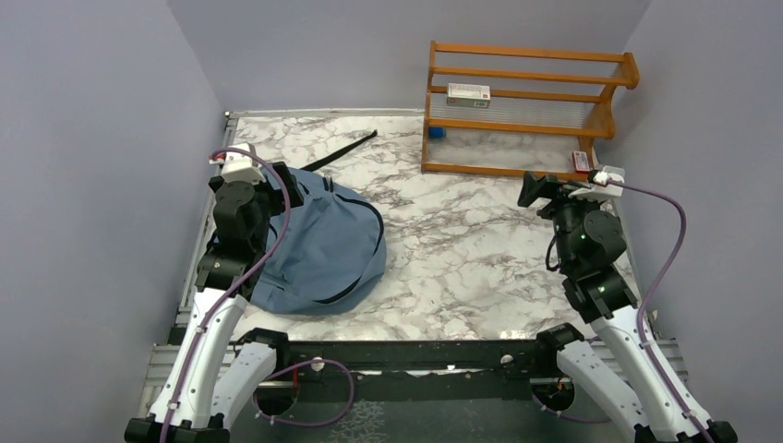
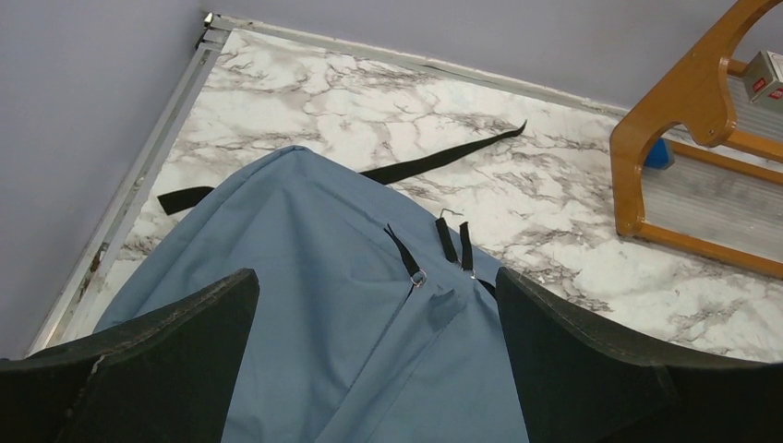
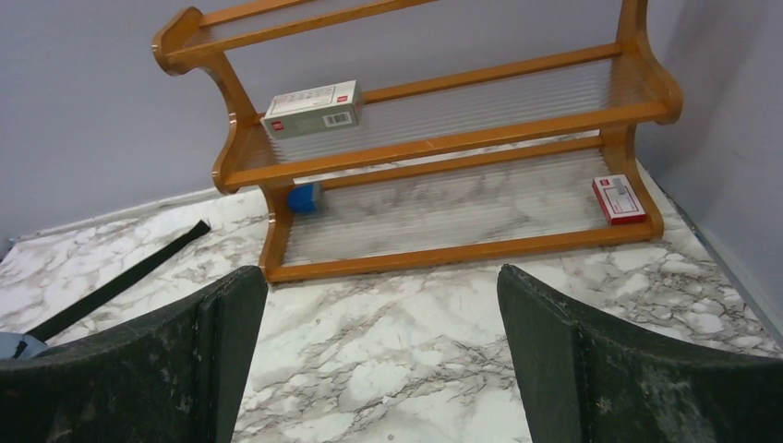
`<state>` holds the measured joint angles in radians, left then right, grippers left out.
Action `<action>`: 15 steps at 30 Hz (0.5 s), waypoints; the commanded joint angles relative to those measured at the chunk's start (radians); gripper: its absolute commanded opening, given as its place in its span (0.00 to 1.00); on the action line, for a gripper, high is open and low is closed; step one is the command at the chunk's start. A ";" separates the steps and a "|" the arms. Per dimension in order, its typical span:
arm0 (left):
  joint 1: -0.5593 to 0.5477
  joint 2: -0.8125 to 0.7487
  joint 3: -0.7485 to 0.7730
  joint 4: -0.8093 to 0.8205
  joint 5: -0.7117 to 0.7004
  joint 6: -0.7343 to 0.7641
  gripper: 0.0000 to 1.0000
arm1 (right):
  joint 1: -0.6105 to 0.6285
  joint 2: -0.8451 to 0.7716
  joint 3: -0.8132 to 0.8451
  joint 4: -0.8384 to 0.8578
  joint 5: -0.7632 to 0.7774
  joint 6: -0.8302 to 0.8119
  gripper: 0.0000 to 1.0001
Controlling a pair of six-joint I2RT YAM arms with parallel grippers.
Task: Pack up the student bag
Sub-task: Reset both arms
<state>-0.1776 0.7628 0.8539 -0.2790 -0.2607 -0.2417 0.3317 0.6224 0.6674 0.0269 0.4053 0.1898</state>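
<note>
The left claw [image 2: 377, 293] hung released over the student bag [image 1: 325, 242], jaws spread wide and grasping nothing. The bag lay slumped on the left side of the marble surface [image 1: 462, 249], one black strap [image 1: 343, 151] trailing toward the back wall. The right claw [image 3: 379, 277] was likewise spread and empty, facing the wooden rack [image 1: 517, 120], which held a grey box [image 1: 468, 93] and a red box [image 1: 581, 161].

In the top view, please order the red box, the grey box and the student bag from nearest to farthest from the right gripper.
1. red box: lower shelf, right end.
2. grey box: middle shelf, left part.
3. student bag: left side of the table.
</note>
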 commanded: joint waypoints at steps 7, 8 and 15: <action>0.004 -0.008 -0.021 0.013 -0.012 -0.008 0.99 | -0.003 -0.030 -0.022 0.079 0.060 -0.074 1.00; 0.004 -0.010 -0.022 0.017 -0.012 -0.008 0.99 | -0.002 -0.031 -0.025 0.084 0.060 -0.077 1.00; 0.004 -0.002 -0.021 0.023 -0.009 -0.003 0.99 | -0.002 -0.004 -0.023 0.096 0.055 -0.089 1.00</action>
<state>-0.1776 0.7677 0.8352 -0.2783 -0.2604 -0.2459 0.3317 0.6090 0.6468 0.0826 0.4343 0.1234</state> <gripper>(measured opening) 0.987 0.998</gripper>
